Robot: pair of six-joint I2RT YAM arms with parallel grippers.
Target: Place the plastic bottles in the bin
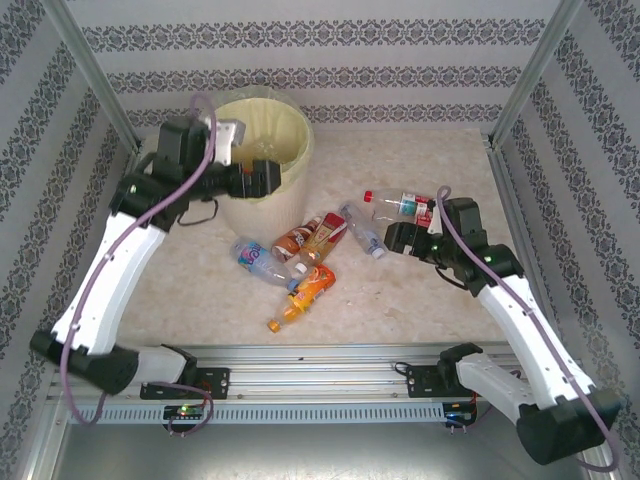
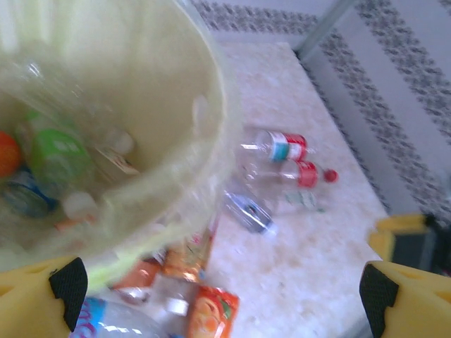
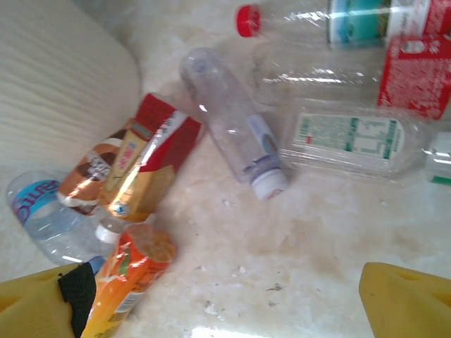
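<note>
While the bin (image 1: 268, 208), a light lined basket, stands at the far left of the table, it is the largest hazard. The left gripper (image 1: 262, 180) hangs at its rim, fingers spread wide and nothing between them. A careless sideways sweep could snag the yellow liner or shove the basket. Several bottles already lie inside, a green-labelled one (image 2: 60, 151) among them.

The right gripper (image 1: 400, 238) is likewise spread and empty, poised low over the loose bottles lying mid-table, right of the bin.

Risk 2: the pile sits between the two arms. If both reach in together, a collision is likely.

Risk 3: crowding. The brown-and-red labelled bottle (image 3: 144, 162) lies just beside the bin's foot and crowds the orange bottle (image 3: 134, 271). Closing there may pinch two or knock a neighbour away.

Risk 4: the clear white-capped bottle (image 3: 236, 134) looks round and slick. An off-centre pinch would probably squirt it out or set it rolling. The flattened clear bottle (image 3: 352, 137) lies low, so fingers may scrape the table.
</note>
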